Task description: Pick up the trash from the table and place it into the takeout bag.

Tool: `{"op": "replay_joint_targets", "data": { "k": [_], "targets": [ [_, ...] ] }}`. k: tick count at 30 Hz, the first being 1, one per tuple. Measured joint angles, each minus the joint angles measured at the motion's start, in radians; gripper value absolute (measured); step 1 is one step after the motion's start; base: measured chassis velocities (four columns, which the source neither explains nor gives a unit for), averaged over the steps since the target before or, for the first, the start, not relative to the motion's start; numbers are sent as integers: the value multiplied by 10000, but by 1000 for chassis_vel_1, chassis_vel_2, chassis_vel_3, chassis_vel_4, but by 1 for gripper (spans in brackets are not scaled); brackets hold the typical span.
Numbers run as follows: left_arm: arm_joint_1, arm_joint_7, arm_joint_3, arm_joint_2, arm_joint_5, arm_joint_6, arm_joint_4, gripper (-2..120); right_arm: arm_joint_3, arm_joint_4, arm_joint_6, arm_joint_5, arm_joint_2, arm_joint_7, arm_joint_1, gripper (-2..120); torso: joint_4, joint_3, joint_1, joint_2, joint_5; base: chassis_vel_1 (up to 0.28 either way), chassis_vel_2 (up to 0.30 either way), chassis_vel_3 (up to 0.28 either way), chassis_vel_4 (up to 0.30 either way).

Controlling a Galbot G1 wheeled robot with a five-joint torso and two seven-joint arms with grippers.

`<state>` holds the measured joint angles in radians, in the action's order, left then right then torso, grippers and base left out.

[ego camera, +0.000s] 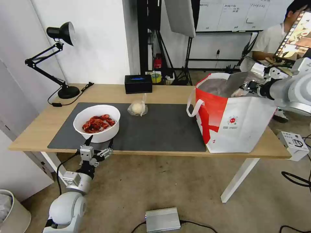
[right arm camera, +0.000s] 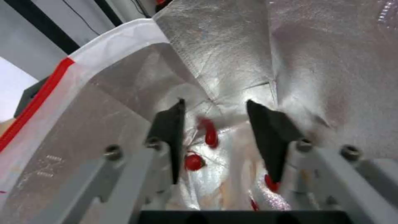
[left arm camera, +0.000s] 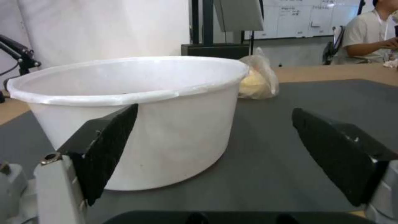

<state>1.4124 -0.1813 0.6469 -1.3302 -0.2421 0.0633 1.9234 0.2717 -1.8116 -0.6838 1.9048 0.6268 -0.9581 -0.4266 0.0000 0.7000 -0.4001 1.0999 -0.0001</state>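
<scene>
On the dark mat, near the table's front edge:
Bowl: a white round bowl (ego camera: 97,122) of red shells stands upright on the grey mat (ego camera: 162,129).
Small bag: a clear bag with a pale lump (ego camera: 138,108) lies on the mat behind and to the right of the bowl, apart from it.
Takeout bag: the white tote with red side panel (ego camera: 234,121) stands open at the table's right end, foil lining showing.
Inside the tote: clear plastic with red bits (right arm camera: 209,149) lies at the bottom.
Table: light wood (ego camera: 107,94), white legs.
Left gripper (ego camera: 99,141): at the table's front edge just before the bowl, fingers spread wide, holding nothing; in the wrist view one finger (left arm camera: 108,141) overlaps the bowl's wall.
Right gripper (right arm camera: 215,137): inside the tote's mouth, pointing left and slightly down, fingers parted and empty.
Behind: a black tissue box (ego camera: 138,83) and a black desk lamp (ego camera: 55,58) on the table's far side.
</scene>
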Motion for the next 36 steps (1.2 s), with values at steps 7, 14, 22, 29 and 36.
{"op": "replay_joint_targets", "data": {
  "k": [7, 14, 22, 29, 36],
  "targets": [
    [13, -3, 42, 37, 3, -8, 53, 100, 198, -268, 297, -157, -9, 216, -180, 67, -1, 0, 0, 0, 0, 0, 0, 0, 0],
    [107, -3, 171, 92, -29, -20, 175, 100, 624, -1137, 1999, -3042, -290, 3191, -1247, 96, 0, 0, 0, 0, 0, 0, 0, 0, 0],
    [275, -13, 325, 168, -193, -26, 293, 100, 645, -2270, 5758, -8318, -464, 6991, -3238, 100, -1, -1, 1, 1, -1, 0, 0, 0, 0],
    [411, -26, 445, 193, -194, -47, 452, 100, 335, -3006, 7272, -10769, -2, 7882, -4148, 100, 1, -1, 1, 1, -2, 0, 0, 0, 0],
    [516, -32, 504, 135, -183, -73, 585, 100, 530, -3277, 7884, -12298, 565, 8118, -5450, 100, 1, -1, 1, 1, -1, 0, 0, 0, 0]
  ]
}}
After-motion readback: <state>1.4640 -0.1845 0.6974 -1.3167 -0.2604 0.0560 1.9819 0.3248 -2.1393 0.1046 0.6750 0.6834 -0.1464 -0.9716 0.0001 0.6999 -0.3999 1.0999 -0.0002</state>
